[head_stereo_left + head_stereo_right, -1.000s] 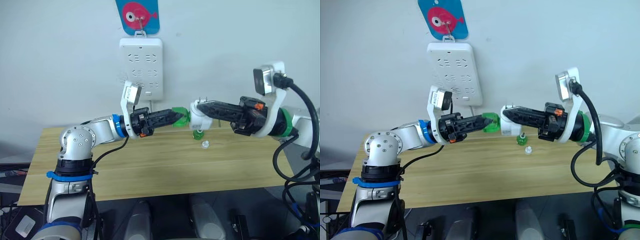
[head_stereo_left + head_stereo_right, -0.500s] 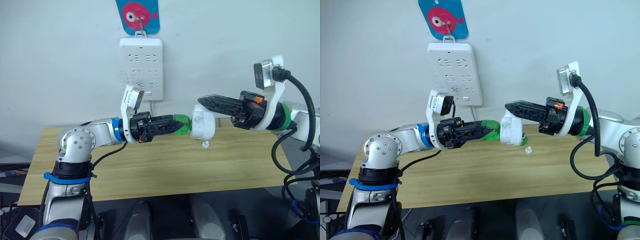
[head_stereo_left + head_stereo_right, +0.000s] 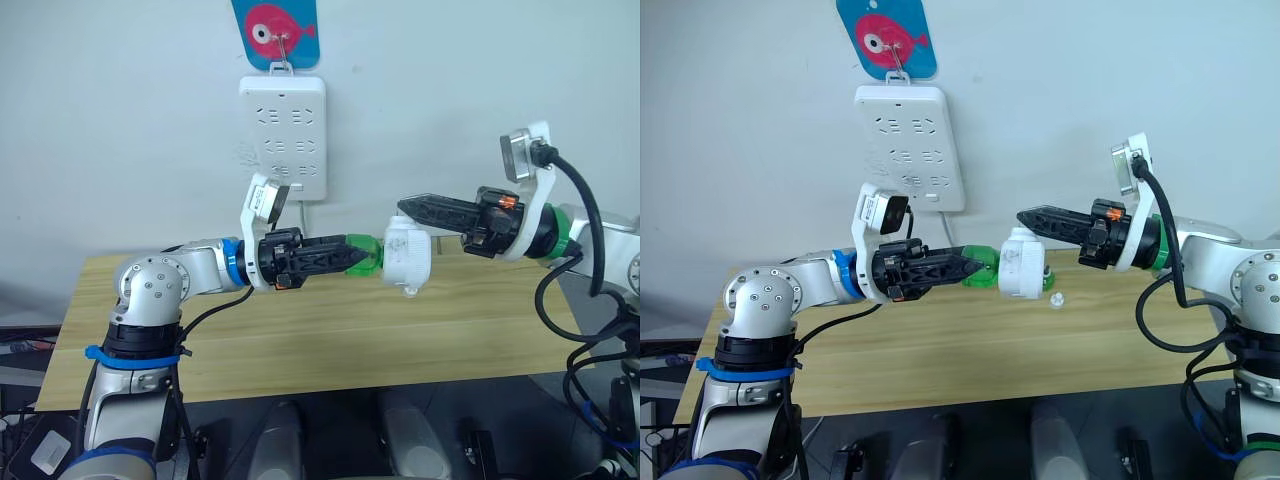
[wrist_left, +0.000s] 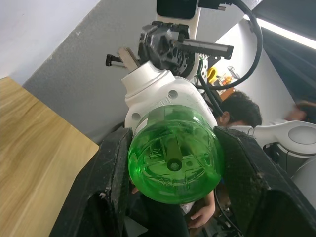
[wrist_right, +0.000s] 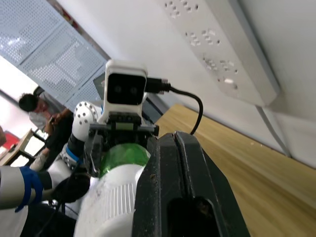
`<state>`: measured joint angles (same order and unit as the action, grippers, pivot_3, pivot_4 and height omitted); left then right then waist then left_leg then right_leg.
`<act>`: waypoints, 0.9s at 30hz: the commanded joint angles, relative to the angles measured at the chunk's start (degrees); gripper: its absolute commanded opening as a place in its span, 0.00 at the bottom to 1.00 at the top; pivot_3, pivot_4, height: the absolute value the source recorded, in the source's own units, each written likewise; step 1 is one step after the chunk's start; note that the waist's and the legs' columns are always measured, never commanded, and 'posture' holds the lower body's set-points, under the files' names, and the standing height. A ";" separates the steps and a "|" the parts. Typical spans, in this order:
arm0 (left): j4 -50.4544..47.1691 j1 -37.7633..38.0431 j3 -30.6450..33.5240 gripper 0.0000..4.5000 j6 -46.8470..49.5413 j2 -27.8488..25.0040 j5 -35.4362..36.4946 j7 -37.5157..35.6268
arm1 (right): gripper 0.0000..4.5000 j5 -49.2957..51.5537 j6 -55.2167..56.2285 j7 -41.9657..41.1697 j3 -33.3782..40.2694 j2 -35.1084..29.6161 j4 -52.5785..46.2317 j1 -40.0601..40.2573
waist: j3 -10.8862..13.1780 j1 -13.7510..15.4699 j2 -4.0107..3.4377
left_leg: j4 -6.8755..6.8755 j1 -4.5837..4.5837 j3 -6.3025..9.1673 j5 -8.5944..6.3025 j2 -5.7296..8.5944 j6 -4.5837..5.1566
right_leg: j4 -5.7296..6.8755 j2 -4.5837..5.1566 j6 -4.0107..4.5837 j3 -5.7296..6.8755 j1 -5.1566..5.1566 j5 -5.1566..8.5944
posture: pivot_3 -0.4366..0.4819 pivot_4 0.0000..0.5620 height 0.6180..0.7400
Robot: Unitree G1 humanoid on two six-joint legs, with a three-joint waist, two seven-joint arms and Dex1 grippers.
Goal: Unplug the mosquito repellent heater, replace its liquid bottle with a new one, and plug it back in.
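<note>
The mosquito repellent heater (image 3: 407, 255) is a white rounded unit held in the air over the table's back edge. A green liquid bottle (image 3: 365, 254) is joined to its left side. My left gripper (image 3: 347, 255) is shut on that bottle, with a black finger (image 4: 111, 187) on each side of it in the left wrist view, and so carries both. My right gripper (image 3: 403, 207) is shut with nothing in it. Its pointed tips sit just above the heater's top, apart from it. In the right wrist view the heater (image 5: 116, 197) lies beside the closed fingers (image 5: 173, 163).
A tall white power strip (image 3: 282, 135) hangs on the wall under a pink fish hook (image 3: 275, 30), above and left of the heater. On the wooden table (image 3: 300, 330), a small clear cap (image 3: 1057, 298) and a green item (image 3: 1047, 282) lie behind the heater.
My right gripper is shut, as before, and sits just above the heater. The heater now hangs on the bottle in my left gripper, tipped from its earlier pose.
</note>
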<state>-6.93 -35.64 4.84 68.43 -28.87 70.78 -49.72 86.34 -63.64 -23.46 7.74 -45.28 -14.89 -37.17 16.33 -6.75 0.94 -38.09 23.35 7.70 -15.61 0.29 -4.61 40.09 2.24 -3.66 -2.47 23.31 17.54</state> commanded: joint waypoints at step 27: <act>-1.63 1.10 2.91 0.51 -4.00 -0.03 -1.08 1.13 | 0.62 16.39 -3.36 9.82 15.73 -6.23 4.97 10.76 | 0.00 0.17 0.00 | -0.01 0.02 -0.06 0.00 0.00 0.01 | 0.01 0.02 0.00 -0.02 0.00 0.00 | 0.28 0.38 0.95</act>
<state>-7.28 -34.05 6.33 66.08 -28.86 69.75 -48.12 95.50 -67.57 -16.57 20.88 -49.76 -8.78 -27.98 16.32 -6.58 0.94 -38.10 23.37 7.64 -15.61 0.29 -4.59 40.11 2.25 -3.66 -2.50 23.31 17.54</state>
